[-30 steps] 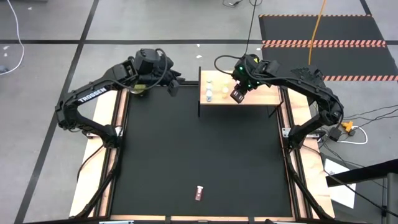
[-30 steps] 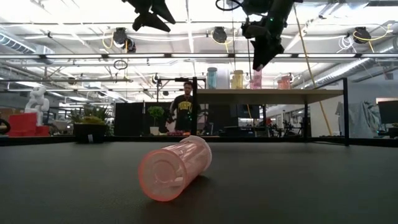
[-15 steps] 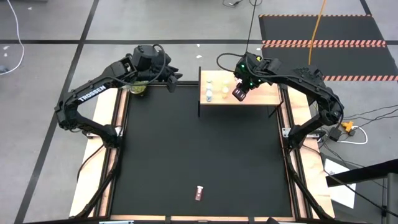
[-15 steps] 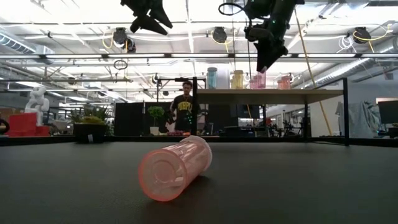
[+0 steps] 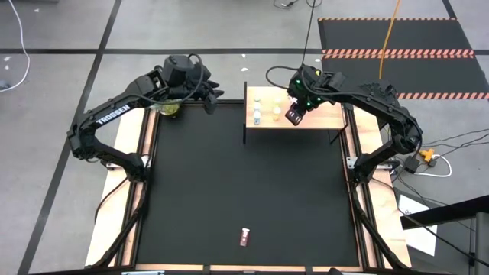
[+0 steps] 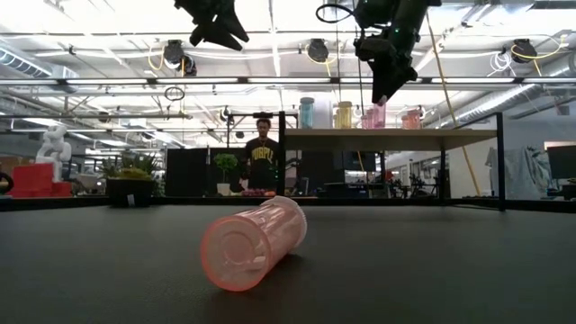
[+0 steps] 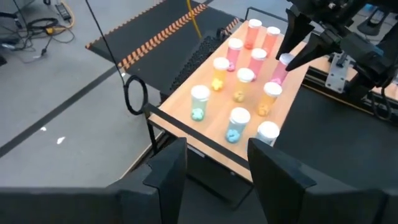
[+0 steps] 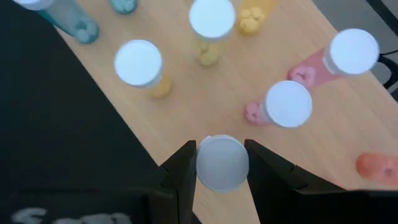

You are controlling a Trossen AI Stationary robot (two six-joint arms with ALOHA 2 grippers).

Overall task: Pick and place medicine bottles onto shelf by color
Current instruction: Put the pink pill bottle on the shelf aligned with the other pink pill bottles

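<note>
The pale wood shelf (image 5: pixel 321 118) stands at the table's far edge, and several white-capped medicine bottles (image 7: pixel 238 78) stand upright on its top in teal, yellow and pink. Above the shelf's near part my right gripper (image 5: pixel 293 114) is shut on a pink bottle (image 7: pixel 279 70). My left gripper (image 7: pixel 217 168) hangs open and empty, high over the table's far left, pointing toward the shelf. One more pink bottle (image 6: pixel 252 243) lies on its side on the black table near the front edge. My right gripper pinches the pink bottle at its white cap (image 8: pixel 222 149) between its two fingers (image 8: pixel 183 165), one on each side. The fingers come from above, slanting down. The bottle hangs upright below them; whether its base touches the shelf top, I cannot tell.
The standing bottles (image 8: pixel 138 62) crowd close round the held one. A small green plant (image 5: pixel 170 109) sits at the far left corner under my left arm. Wooden rails (image 5: pixel 145 153) line the table's sides. A person stands in the room behind the table.
</note>
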